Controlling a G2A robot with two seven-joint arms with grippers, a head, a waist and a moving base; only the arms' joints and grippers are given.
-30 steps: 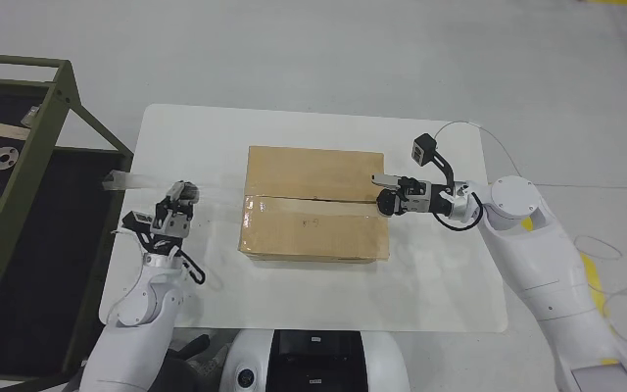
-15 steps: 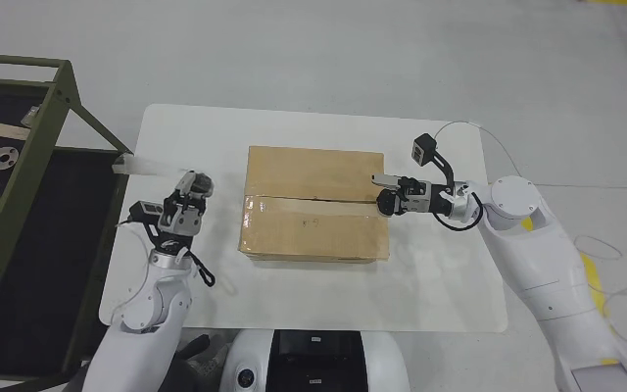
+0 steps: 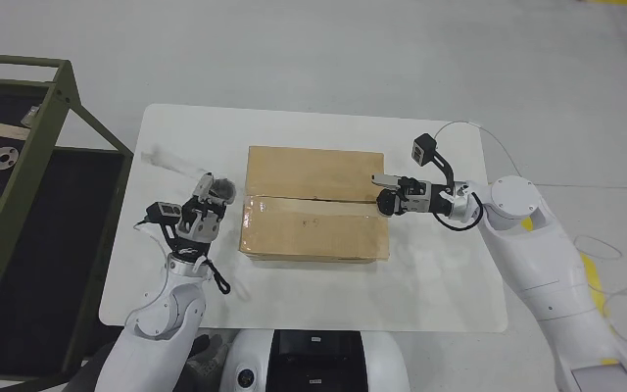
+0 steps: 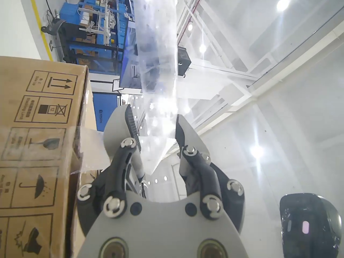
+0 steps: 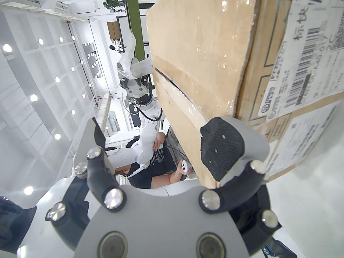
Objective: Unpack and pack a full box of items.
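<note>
A closed cardboard box (image 3: 313, 201) sits in the middle of the white table (image 3: 441, 284), its top flaps meeting along a seam. My left gripper (image 3: 216, 188) hovers just off the box's (image 4: 40, 135) left end. A long strip of clear tape (image 3: 167, 159) trails from it toward the table's far left. In the left wrist view the tape (image 4: 158, 54) rises through the gap of the left gripper (image 4: 153, 116), whose fingers stand apart. My right gripper (image 3: 382, 193) is open at the box's right end. One of its pads (image 5: 223, 146) lies against the box (image 5: 201, 41).
A green-framed rack (image 3: 59, 108) stands off the table's left side beside a dark mat. A remnant of clear tape (image 4: 88, 146) clings to the box's left end. Bare table lies in front of the box and to its right.
My left gripper has moved from the table's left side in to the box's left end, with the tape strip trailing after it. The right arm has stayed still.
</note>
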